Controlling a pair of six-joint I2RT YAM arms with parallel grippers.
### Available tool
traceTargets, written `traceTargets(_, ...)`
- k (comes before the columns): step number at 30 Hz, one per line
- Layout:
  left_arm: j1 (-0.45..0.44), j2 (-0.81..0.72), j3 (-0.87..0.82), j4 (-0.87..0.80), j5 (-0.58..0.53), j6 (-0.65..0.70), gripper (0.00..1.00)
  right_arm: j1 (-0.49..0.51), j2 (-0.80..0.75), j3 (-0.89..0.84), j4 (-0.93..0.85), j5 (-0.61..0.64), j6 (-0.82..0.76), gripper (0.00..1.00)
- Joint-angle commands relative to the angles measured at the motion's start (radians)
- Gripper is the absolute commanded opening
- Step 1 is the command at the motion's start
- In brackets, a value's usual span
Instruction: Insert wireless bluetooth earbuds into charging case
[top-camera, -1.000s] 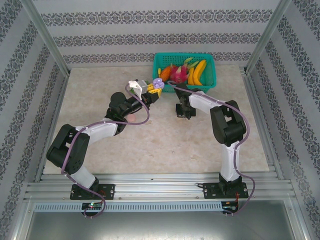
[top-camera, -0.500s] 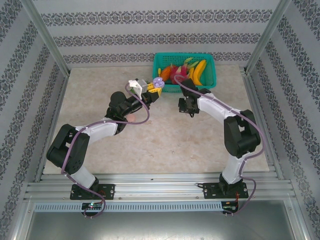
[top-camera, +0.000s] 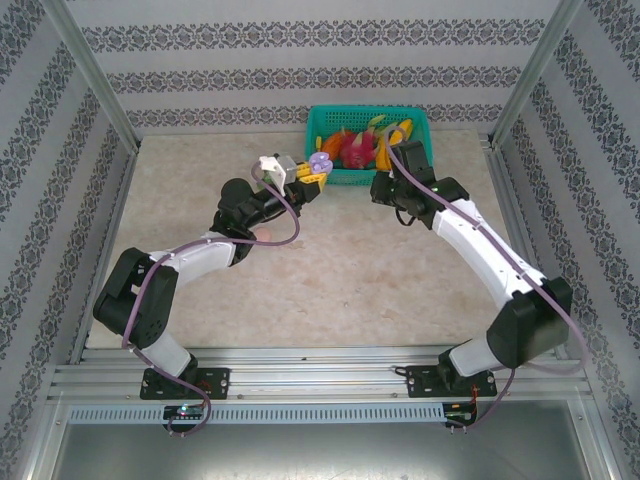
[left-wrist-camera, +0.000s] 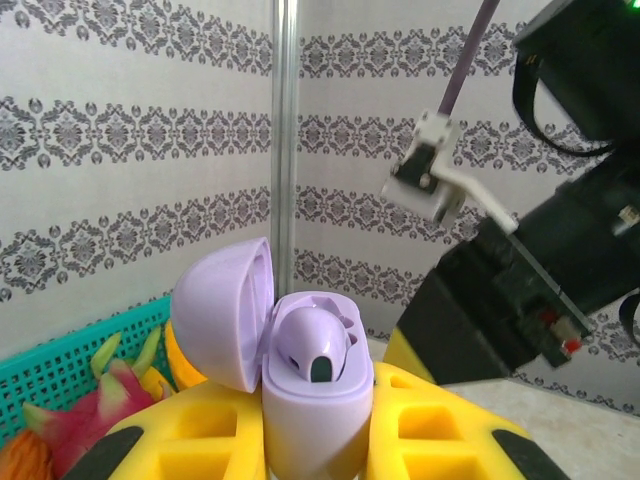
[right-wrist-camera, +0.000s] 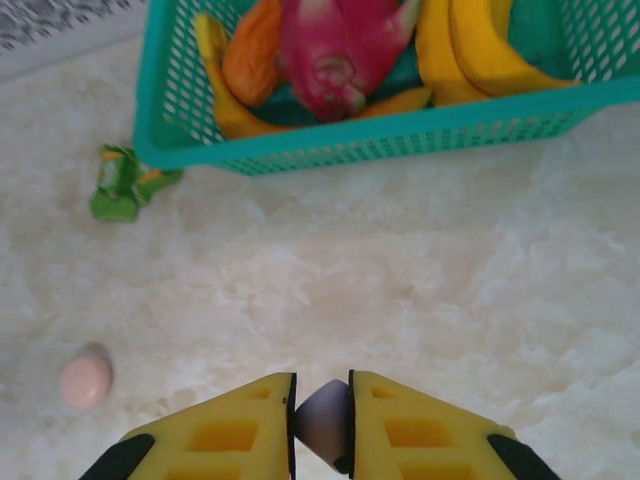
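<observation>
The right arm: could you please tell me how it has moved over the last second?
The right end effector, pinching a lilac earbud, rose almost straight up from the table, tilting as it went. The left end effector still holds the open case up.

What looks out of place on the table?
A small green toy lies on the table just outside the teal basket, while the fruit sits inside. A pink oval thing lies alone too.

The top camera looks down from behind both arms; each wrist camera peers closely past its jaws, left level, right downward, all sharing the basket (top-camera: 350, 177) beyond.
</observation>
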Motion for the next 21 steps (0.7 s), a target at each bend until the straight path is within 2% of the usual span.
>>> traceTargets(1,0.008,0.023,0.044,-0.008,0.062,0.006,0.0,-0.008,-0.048,0.042,0.022,-0.012,0.003,0.19)
traceTargets(13,-0.025,0.133,0.141,-0.046,0.184,0.005,0.0,-0.002,-0.149,0.071,0.128,-0.079,0.006,0.2)
traceTargets(21,-0.055,0.209,0.216,-0.052,0.204,-0.01,0.0,0.006,-0.185,0.041,0.196,-0.107,0.001,0.2)
